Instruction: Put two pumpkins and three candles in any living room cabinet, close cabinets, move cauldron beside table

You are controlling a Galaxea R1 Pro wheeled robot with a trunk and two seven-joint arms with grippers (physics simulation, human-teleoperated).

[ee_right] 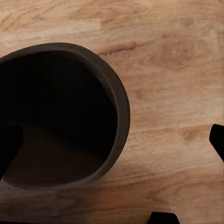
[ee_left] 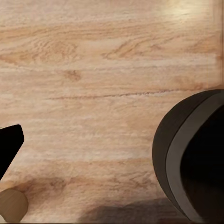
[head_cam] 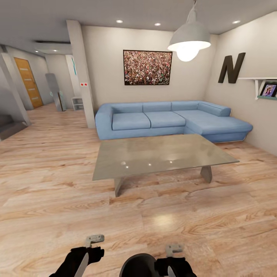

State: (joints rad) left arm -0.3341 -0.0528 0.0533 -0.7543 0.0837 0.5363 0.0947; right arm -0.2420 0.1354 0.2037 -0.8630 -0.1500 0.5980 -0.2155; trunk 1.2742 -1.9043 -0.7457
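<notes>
The room is evenly bright, lit by a glowing pendant lamp [head_cam: 189, 40] and small recessed ceiling spots [head_cam: 157, 24]. Those lights glint as pale dots on the grey table [head_cam: 161, 155] and as a soft glare patch on the wooden floor [head_cam: 163, 222] ahead of the right gripper [head_cam: 174, 248]. Wide-angle stretch bends the walls at the head view's edges. Both wrist views are soft and slightly blurred; the cauldron [ee_right: 60, 116] interior is near black, with a faint shadow beside it.

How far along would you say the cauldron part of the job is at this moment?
Done: nothing these views confirm; pumpkins, candles and cabinets can't be judged here. In hand: the cauldron sits close in front of the robot, by the right gripper. Left: bringing it beside the coffee table, which stands apart across bare floor.
</notes>
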